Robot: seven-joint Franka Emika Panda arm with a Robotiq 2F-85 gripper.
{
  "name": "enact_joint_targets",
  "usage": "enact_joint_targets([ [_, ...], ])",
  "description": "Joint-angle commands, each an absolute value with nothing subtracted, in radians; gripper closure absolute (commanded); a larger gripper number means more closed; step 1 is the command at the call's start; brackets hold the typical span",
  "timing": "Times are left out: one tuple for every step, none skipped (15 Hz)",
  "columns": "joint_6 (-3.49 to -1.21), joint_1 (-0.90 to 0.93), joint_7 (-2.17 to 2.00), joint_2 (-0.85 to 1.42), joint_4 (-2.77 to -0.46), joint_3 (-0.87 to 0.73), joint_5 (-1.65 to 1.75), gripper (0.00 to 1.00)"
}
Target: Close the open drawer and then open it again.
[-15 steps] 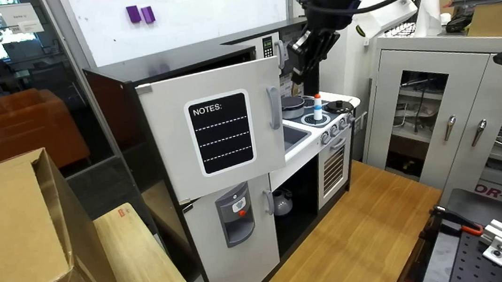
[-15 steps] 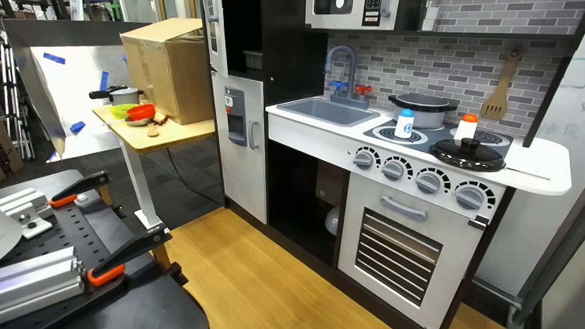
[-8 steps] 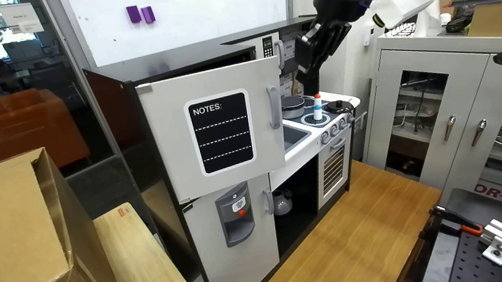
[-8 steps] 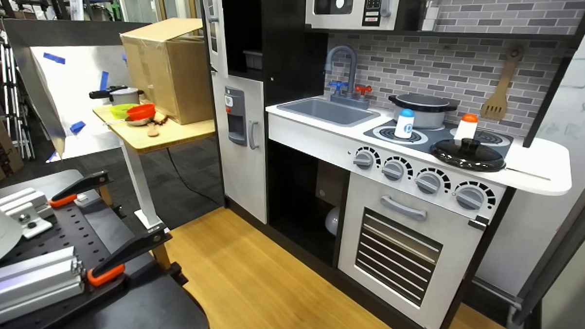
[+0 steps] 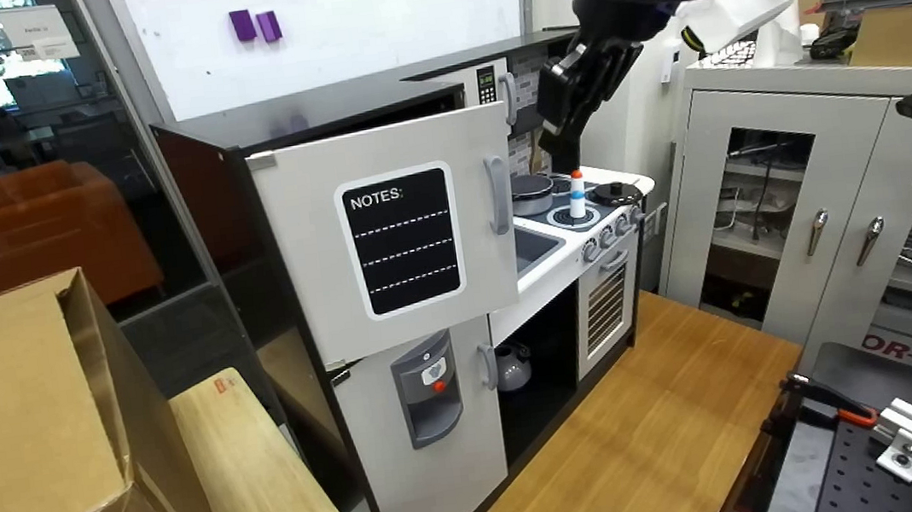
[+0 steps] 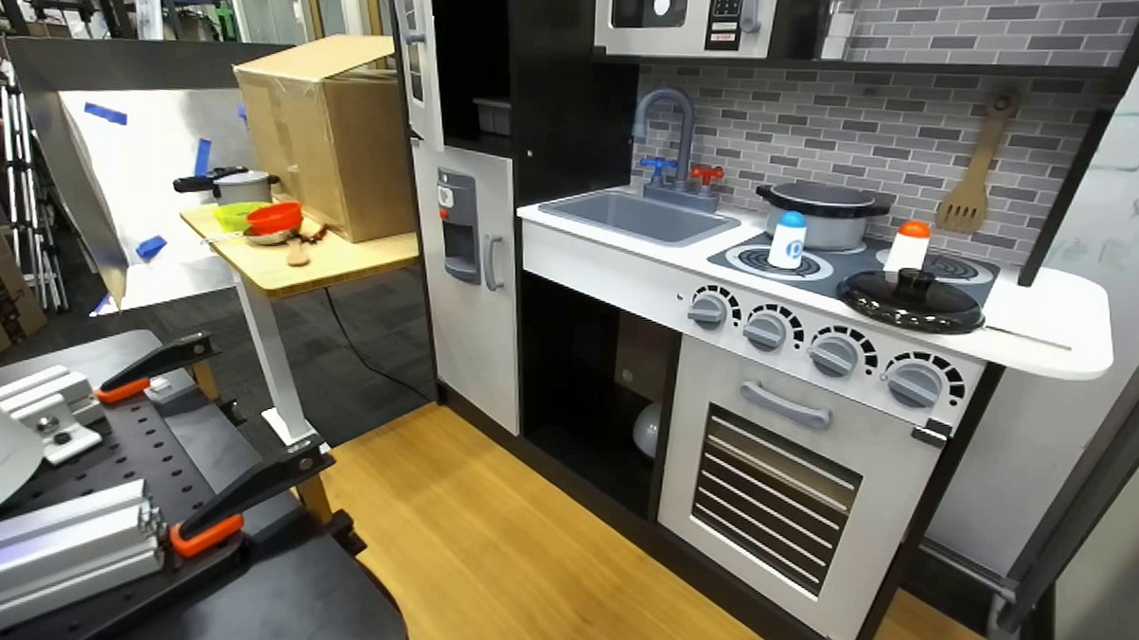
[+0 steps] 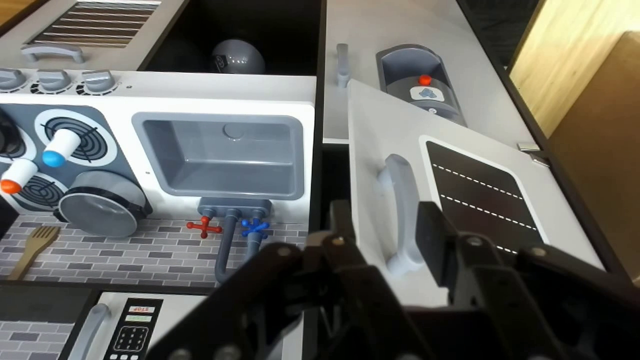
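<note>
The drawer (image 5: 470,194), a white door panel with a black lined NOTES board, stands ajar, and a dark gap shows along its free edge in the wrist view. An exterior view shows that drawer (image 6: 430,107) at a steep angle. Its grey bar handle (image 5: 499,195) is upright and unheld. My gripper (image 5: 556,141) hangs beyond the panel's free edge, above the stove. From the wrist, the gripper (image 7: 385,216) is open with a clear gap between its fingers. The handle (image 7: 407,212) appears past the fingertips, partly covered by one of them; nothing is gripped.
Below is a white door with a grey dispenser (image 5: 429,392). Beside the fridge are a sink (image 7: 225,155), a pot (image 7: 102,202), two shakers and a faucet (image 7: 230,245). A microwave (image 7: 165,305) juts out near the gripper. A cardboard box (image 5: 20,426) stands near the fridge's outer side.
In an exterior view my arm and gripper have shifted a little to the right, away from the drawer, mostly in the earlier half second. The drawer has stayed at the same angle.
</note>
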State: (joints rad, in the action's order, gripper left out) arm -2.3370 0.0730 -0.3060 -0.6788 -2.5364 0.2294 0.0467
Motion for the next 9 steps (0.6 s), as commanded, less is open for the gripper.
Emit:
enact_joint_targets([
  [-2.335,0.070,-0.303,-0.679,-2.535,0.232,0.044,0.60],
  [-2.335,0.070,-0.303,-0.679,-2.535,0.232,0.044,0.60],
  [-2.335,0.070,-0.303,-0.679,-2.535,0.232,0.044,0.60],
  [-2.326,0.072,-0.303,-0.672,-2.530,0.232,0.041,0.35],
  [-2.328,0.069,-0.306,-0.667,-2.527,0.235,0.044,0.34],
  [-2.329,0.074,-0.304,-0.658,-2.524,0.233,0.036,0.30],
  [-2.332,0.078,-0.303,-0.650,-2.522,0.232,0.031,0.23],
  [-2.337,0.082,-0.299,-0.636,-2.518,0.230,0.025,0.16],
  [-2.343,0.086,-0.295,-0.623,-2.514,0.229,0.023,0.08],
])
